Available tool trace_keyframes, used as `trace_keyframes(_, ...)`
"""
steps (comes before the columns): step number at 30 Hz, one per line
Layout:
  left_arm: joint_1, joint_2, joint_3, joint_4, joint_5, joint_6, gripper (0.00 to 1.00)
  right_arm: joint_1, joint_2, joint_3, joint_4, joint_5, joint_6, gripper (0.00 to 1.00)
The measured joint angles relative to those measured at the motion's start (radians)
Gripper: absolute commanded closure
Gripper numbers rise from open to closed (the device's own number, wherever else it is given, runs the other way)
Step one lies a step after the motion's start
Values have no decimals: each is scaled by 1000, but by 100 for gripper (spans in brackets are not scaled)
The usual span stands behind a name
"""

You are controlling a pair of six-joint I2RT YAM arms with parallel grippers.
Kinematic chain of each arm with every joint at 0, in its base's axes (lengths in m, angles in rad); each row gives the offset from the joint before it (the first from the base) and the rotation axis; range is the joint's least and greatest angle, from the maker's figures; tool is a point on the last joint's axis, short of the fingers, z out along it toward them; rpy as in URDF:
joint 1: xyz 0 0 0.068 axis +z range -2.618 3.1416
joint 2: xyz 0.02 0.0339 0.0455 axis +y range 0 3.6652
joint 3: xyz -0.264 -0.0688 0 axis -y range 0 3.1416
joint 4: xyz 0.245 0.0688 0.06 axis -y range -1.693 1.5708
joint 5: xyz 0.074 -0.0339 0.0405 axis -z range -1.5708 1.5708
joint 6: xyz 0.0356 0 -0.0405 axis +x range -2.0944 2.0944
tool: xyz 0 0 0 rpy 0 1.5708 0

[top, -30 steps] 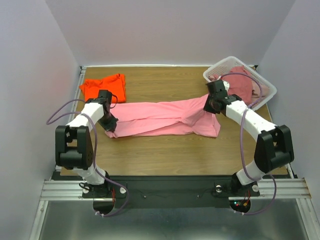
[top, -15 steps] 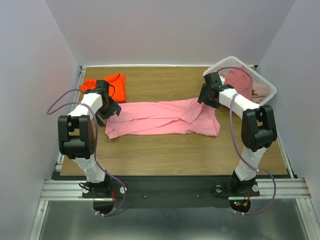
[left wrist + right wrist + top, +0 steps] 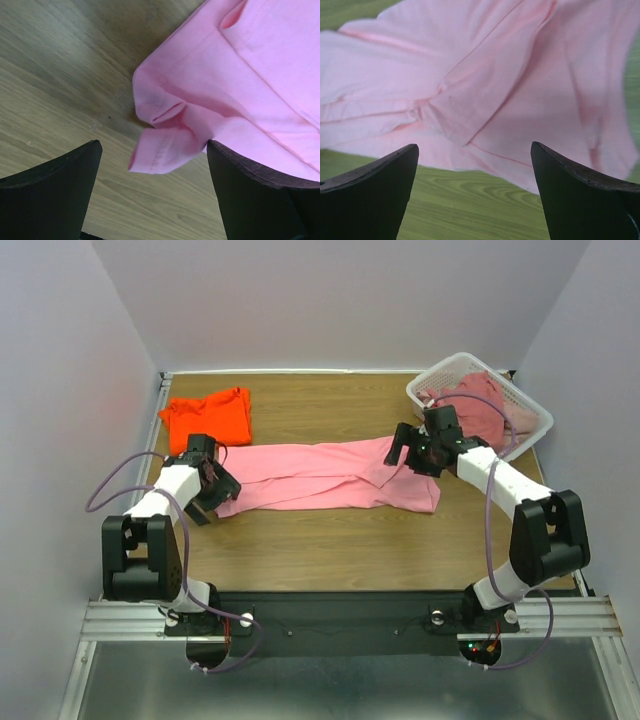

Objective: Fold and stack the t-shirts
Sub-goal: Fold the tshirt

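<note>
A light pink t-shirt (image 3: 330, 475) lies stretched sideways across the middle of the table, partly folded lengthwise. My left gripper (image 3: 217, 501) hovers open at its left end. In the left wrist view a turned-up hem corner of the t-shirt (image 3: 165, 145) sits between the spread fingers (image 3: 55, 190), untouched. My right gripper (image 3: 401, 452) stands open over the shirt's right end, with cloth (image 3: 485, 90) beyond its fingers (image 3: 580, 195) and nothing held. An orange t-shirt (image 3: 208, 415) lies folded at the back left. Dusty rose t-shirts (image 3: 482, 410) fill the basket.
The white slatted basket (image 3: 428, 387) stands at the back right corner, just behind my right arm. Bare wooden tabletop (image 3: 330, 545) runs in front of the pink shirt. Metal rails edge the table on the left and near sides.
Both grippers have opened and let go of the pink shirt's ends, which now rests on the table. The left gripper shifted nearer to me; the right swung back over the shirt's right end.
</note>
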Motion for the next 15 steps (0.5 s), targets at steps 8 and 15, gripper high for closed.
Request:
trace_keyframes(8,5,13,-29,76,-1,-23,7,60,121,-19,80,-145,1,0)
trace_keyframes(15,8,108,-21,138,-3,-37,36,72,163,-12,98,-154,1,0)
